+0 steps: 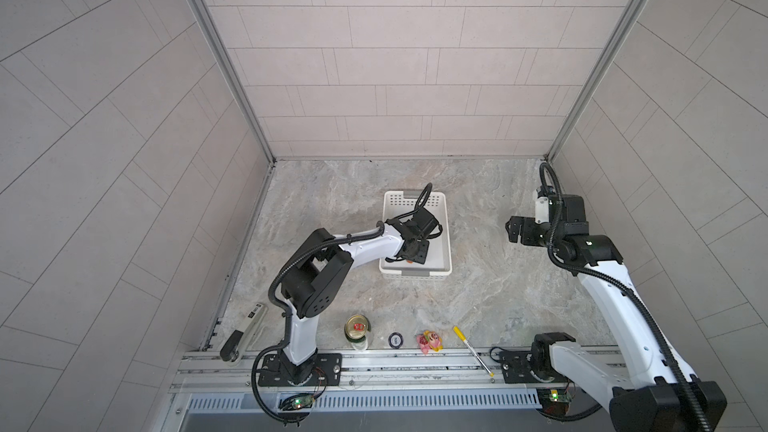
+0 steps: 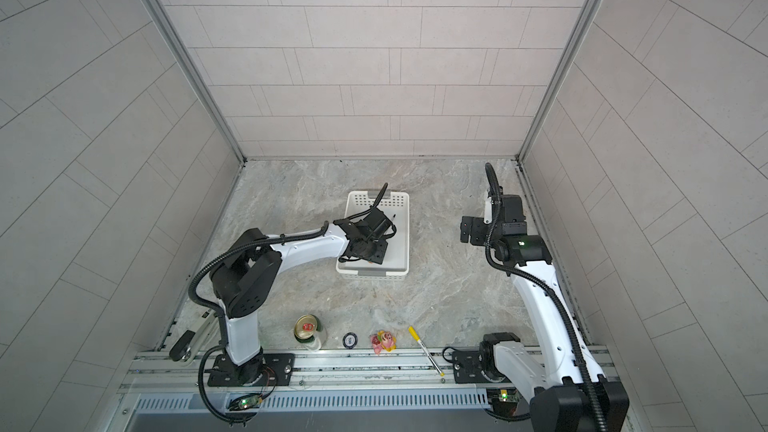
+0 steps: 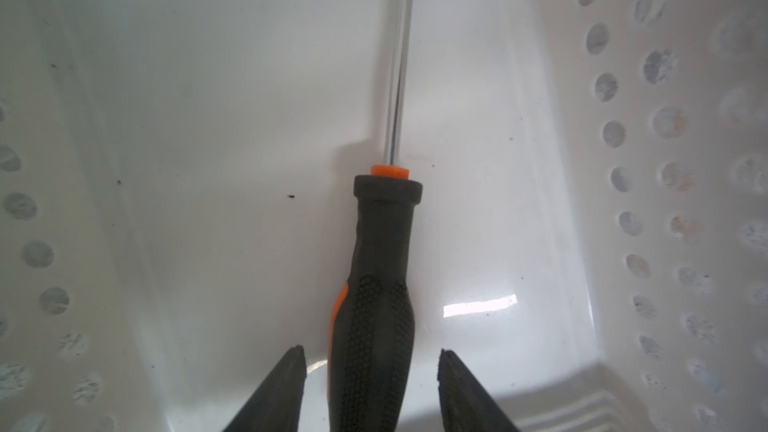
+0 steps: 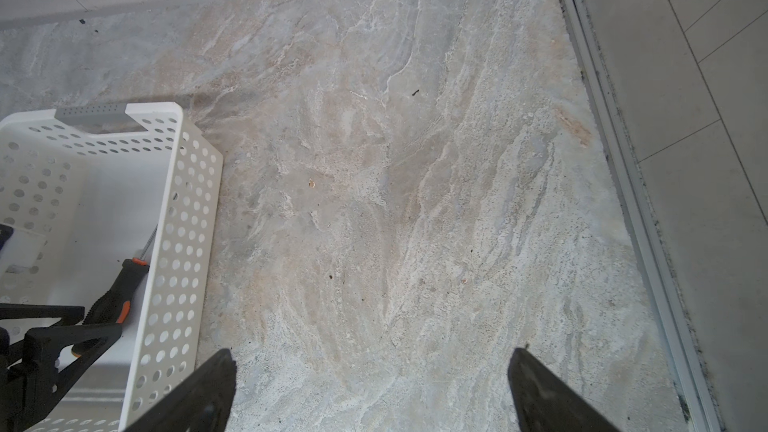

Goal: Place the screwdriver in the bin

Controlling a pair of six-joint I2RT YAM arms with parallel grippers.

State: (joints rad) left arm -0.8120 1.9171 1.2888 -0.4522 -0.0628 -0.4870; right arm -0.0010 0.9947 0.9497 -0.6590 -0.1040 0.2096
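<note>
The screwdriver (image 3: 382,263), black-handled with orange trim and a thin metal shaft, lies on the floor of the white bin (image 3: 648,160). My left gripper (image 3: 372,353) is open, with a visible gap between each finger and the handle. In both top views the left gripper (image 1: 411,257) (image 2: 368,257) sits low inside the bin (image 1: 448,234) (image 2: 405,238) near its front end, hiding most of the tool. The right wrist view shows the screwdriver (image 4: 120,288) along the bin's perforated side wall (image 4: 178,209). My right gripper (image 4: 374,353) (image 1: 512,229) hangs open and empty over bare stone, right of the bin.
Along the front edge stand a gold-lidded can (image 1: 357,328), a small black disc (image 1: 395,339), a pink toy (image 1: 429,340) and a yellow-capped pen (image 1: 471,349). A grey and black device (image 1: 245,332) lies front left. Tiled walls enclose three sides.
</note>
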